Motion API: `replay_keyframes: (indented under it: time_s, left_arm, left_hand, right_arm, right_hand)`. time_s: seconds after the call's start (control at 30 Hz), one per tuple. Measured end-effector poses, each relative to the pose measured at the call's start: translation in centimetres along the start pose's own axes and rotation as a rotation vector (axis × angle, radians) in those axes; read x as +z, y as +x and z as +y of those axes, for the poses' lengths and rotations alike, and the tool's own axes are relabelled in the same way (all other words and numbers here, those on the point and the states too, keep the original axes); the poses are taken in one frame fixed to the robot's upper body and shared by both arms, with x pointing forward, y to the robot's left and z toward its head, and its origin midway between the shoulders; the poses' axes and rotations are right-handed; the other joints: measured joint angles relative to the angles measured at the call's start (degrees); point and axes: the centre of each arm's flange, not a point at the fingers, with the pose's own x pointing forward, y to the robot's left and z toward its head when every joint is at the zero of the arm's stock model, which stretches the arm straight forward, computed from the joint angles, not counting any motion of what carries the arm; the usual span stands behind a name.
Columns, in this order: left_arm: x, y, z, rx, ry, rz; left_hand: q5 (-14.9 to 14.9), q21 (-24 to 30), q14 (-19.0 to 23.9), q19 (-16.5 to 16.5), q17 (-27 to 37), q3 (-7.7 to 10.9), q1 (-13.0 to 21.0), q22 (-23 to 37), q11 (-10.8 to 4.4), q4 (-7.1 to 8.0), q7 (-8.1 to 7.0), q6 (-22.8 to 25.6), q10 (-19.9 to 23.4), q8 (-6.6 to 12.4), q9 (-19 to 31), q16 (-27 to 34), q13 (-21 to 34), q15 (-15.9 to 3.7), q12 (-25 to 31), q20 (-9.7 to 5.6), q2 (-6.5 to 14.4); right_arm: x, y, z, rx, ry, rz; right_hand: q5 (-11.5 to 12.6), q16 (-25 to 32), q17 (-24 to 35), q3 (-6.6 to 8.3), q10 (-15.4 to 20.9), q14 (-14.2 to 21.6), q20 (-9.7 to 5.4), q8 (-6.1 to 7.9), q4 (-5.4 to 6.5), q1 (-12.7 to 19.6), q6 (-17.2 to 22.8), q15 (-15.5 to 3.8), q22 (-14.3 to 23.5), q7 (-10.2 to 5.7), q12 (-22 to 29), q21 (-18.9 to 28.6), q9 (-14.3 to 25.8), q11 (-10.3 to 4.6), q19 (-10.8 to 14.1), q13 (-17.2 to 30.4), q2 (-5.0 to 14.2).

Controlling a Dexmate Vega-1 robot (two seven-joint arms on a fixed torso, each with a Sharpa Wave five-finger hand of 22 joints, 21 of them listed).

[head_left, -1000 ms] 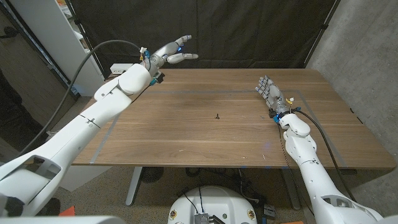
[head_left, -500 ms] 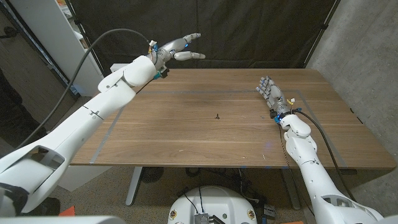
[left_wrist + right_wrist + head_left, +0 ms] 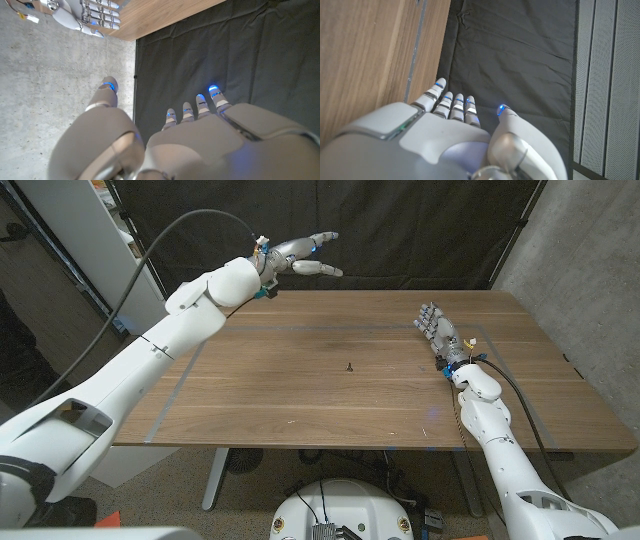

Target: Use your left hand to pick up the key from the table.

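Note:
A small dark key [image 3: 350, 366] lies on the wooden table [image 3: 300, 395] near its middle. My left hand [image 3: 300, 257] is raised high above the table's far left part, fingers spread and holding nothing, well away from the key. In the left wrist view the left hand [image 3: 165, 140] faces the black curtain with fingers apart. My right hand [image 3: 437, 330] stands at the table's right side, fingers together and straight, empty; the same right hand [image 3: 90, 15] appears in the left wrist view. The right wrist view has the right hand [image 3: 455, 125] beside the table edge.
A black curtain [image 3: 400, 230] hangs behind the table. A white shelf unit [image 3: 90, 240] stands at the left, with a white power strip [image 3: 195, 288] at the table's far left corner. A concrete wall [image 3: 590, 270] is on the right. Faint tape lines [image 3: 175, 395] mark the tabletop.
My left arm has swung to the right above the table's far edge, hand still spread. The right arm and the key have stayed put.

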Motion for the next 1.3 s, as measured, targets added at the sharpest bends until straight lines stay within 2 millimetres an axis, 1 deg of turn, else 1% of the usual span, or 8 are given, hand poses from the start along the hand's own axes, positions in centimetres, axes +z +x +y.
replay_keyframes:
  time_s: [0.5,0.53,0.6,0.73,0.9,1.0,1.13,1.3]
  left_arm:
    - [2.6,1.5,0.6,-0.064,0.065,-0.052]
    - [2.8,1.6,0.1,-0.114,0.095,-0.054]
    - [3.1,1.8,0.2,-0.118,0.1,-0.06]
    - [3.7,2.0,0.0,-0.142,0.121,-0.075]
    - [4.3,2.3,-0.2,-0.167,0.143,-0.088]
    - [4.5,2.4,-0.3,-0.182,0.153,-0.092]
    - [4.8,2.5,-0.5,-0.208,0.175,-0.096]
    - [5.3,2.7,-0.6,-0.228,0.197,-0.101]
  left_hand:
    - [0.88,-0.22,-0.32,0.0,1.06,-0.94,-0.01,-0.01,0.3,0.35,0.1,-0.7,0.31,0.01,-0.01,0.63,0.56,0.31,0.0,0.0,0.01]
    - [0.94,-0.22,-0.32,0.0,1.06,-0.93,-0.01,-0.01,0.3,0.35,0.1,-0.7,0.31,0.01,-0.01,0.63,0.56,0.31,0.0,0.0,0.01]
    - [1.21,-0.22,-0.32,0.0,1.17,-1.15,-0.01,-0.01,0.3,0.57,0.11,-0.69,0.31,-0.19,-0.01,0.71,0.7,0.31,0.0,0.0,0.01]
    - [1.55,-0.22,-0.32,0.0,1.78,-1.16,-0.01,0.26,0.3,0.58,1.77,0.98,0.31,0.28,-0.01,1.29,1.1,0.31,0.23,0.0,0.01]
    - [1.55,-0.22,-0.32,0.0,2.12,-1.39,0.17,0.26,0.3,0.81,2.64,1.77,0.31,0.28,-0.01,1.29,1.36,0.31,0.45,0.0,0.19]
    - [1.83,-0.21,-0.31,0.0,2.36,-1.62,0.4,0.26,0.3,0.58,4.04,2.41,0.31,0.52,-0.02,1.45,1.59,0.3,0.56,0.0,0.42]
    - [1.83,-0.21,-0.1,0.0,2.65,-1.86,0.85,0.26,0.29,0.81,5.1,3.39,0.31,0.73,-0.02,1.73,1.76,0.09,0.67,-0.01,0.53]
    - [1.83,-0.43,-0.1,0.0,3.14,-1.86,1.3,0.26,0.29,0.81,7.1,4.66,0.31,1.17,-0.02,1.73,2.14,0.09,0.67,-0.01,0.88]
  right_arm:
    - [0.0,0.1,-0.3,0.0,0.003,-0.006]
    - [-0.1,0.1,-0.4,-0.004,0.005,-0.004]
    - [-0.1,0.1,-0.4,-0.004,0.006,-0.005]
    - [-0.1,0.1,-0.5,-0.006,0.008,-0.008]
    - [-0.1,0.0,-0.5,-0.009,0.011,-0.01]
    - [-0.1,-0.1,-0.5,-0.009,0.011,-0.011]
    - [0.0,-0.2,-0.5,-0.01,0.012,-0.014]
    - [-0.1,-0.3,-0.5,-0.011,0.014,-0.014]
  right_hand:
    - [-0.22,0.0,0.0,0.0,0.0,0.0,0.0,0.0,0.0,0.0,0.0,0.0,0.0,0.0,0.0,0.0,0.0,0.0,0.0,0.0,0.0]
    - [-0.22,0.0,0.0,0.0,0.0,0.0,0.0,0.0,0.0,0.0,0.0,0.0,0.0,0.0,0.0,0.0,0.0,0.0,0.0,0.0,0.0]
    - [-0.22,0.0,0.0,0.0,0.0,0.0,0.0,0.0,0.0,0.0,0.0,0.0,0.0,0.0,0.0,0.0,0.0,0.0,0.0,0.0,0.0]
    - [-0.22,0.0,0.0,0.0,0.0,0.0,0.0,0.0,0.0,-0.01,0.0,0.0,0.0,0.0,0.0,0.0,0.0,0.0,0.0,0.0,-0.01]
    - [-0.22,0.0,0.0,0.0,0.0,0.0,0.0,0.0,0.0,-0.25,0.0,0.0,0.0,0.0,0.0,0.0,0.0,0.0,0.0,0.0,-0.25]
    - [-0.22,0.0,0.0,0.19,0.0,0.0,0.0,0.0,-0.19,-0.31,0.0,0.0,0.0,0.0,0.0,0.0,0.0,0.0,0.0,0.0,-0.31]
    - [-0.22,0.0,0.0,0.23,0.0,0.0,0.0,0.0,-0.23,-0.31,0.0,0.0,0.0,0.0,0.0,0.0,0.0,0.0,0.0,0.0,-0.31]
    - [-0.22,0.0,0.0,0.23,0.0,-0.01,0.0,0.0,-0.23,-0.31,0.0,0.0,0.0,0.0,0.0,0.0,0.0,0.0,0.0,0.0,-0.31]
